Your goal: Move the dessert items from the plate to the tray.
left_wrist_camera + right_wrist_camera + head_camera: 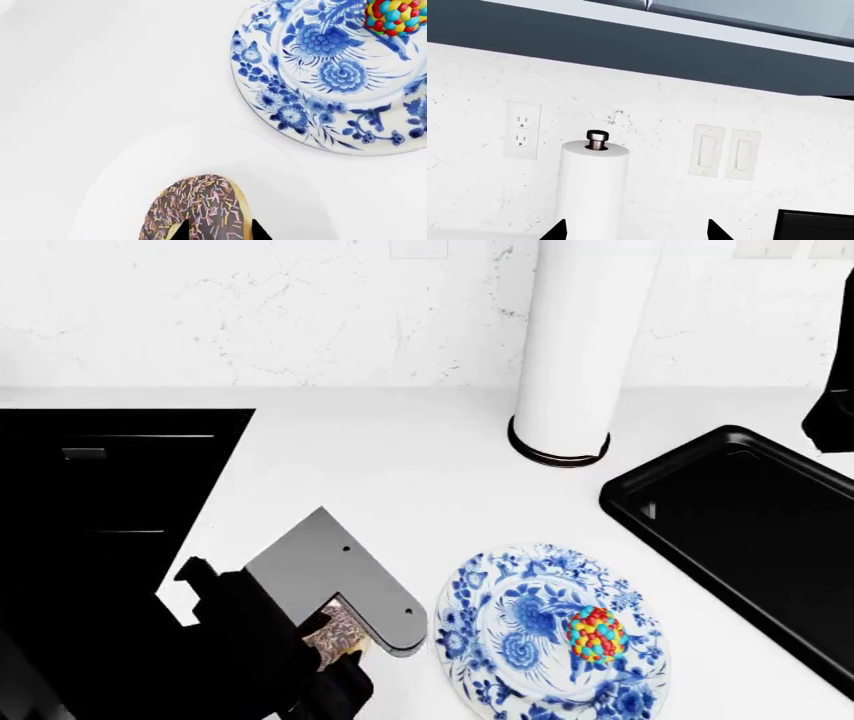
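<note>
The donut (199, 207) sits clamped in the left tool (217, 231) above the white worktop (100, 100), the candy ball (597, 632) lies on the blue plate (487, 615) beside that tool, the black tray (747, 530) well beyond, while the right tool (635, 231) gapes wide toward the paper roll (592, 190).

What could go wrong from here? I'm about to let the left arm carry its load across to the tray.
1. The left gripper holds the donut only at one edge, so it may slip out mid-carry.
2. The blue floral plate and its candy ball lie between the donut and the black tray; a low pass might knock the ball.
3. The paper towel roll stands near the tray, so a wide swing could clip it.
</note>
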Controlling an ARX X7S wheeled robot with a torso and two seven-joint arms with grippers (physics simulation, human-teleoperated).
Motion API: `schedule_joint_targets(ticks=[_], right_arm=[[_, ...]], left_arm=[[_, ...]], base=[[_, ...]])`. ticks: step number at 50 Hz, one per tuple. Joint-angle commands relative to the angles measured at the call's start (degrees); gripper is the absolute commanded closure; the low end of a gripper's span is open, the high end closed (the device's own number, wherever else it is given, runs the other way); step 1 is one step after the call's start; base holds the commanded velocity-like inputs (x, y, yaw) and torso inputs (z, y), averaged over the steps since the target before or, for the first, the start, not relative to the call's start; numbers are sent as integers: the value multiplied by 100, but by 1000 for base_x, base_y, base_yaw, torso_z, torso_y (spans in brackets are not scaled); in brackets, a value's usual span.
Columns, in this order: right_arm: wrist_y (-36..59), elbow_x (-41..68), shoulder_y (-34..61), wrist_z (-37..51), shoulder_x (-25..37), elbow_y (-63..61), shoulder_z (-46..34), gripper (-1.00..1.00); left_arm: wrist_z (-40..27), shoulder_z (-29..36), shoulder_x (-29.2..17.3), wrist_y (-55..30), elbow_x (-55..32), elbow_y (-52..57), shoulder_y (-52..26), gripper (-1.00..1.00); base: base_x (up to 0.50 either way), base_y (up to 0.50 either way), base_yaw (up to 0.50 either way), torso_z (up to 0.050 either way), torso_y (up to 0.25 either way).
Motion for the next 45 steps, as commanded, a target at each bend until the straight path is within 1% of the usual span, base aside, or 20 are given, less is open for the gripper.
schedule_joint_targets(ticks=[1, 6, 20, 34, 45], right_arm=[[-13, 45, 110, 14, 53, 19, -55, -100], [-29, 73, 133, 23, 76, 16, -58, -100], [-83, 60, -4, 12, 75, -25, 22, -100], [26, 95, 621, 62, -107, 160, -561, -100], [216, 469, 818, -34, -405, 1074, -1376, -100]], left_arm=[[-7, -116, -52, 19, -365, -117, -554, 100], [-30, -172, -61, -36, -393, -214, -816, 100], [-81, -237, -136, -163, -230, -400, -1197, 100], [-78, -355, -315, -379, -234, -705, -1769, 100], [-64, -364, -404, -583, -156, -907, -2070, 100]], base=[[0, 0, 0, 0, 0], [0, 0, 0, 0, 0], [0, 0, 0, 0, 0], [0, 0, 0, 0, 0], [0, 0, 0, 0, 0]])
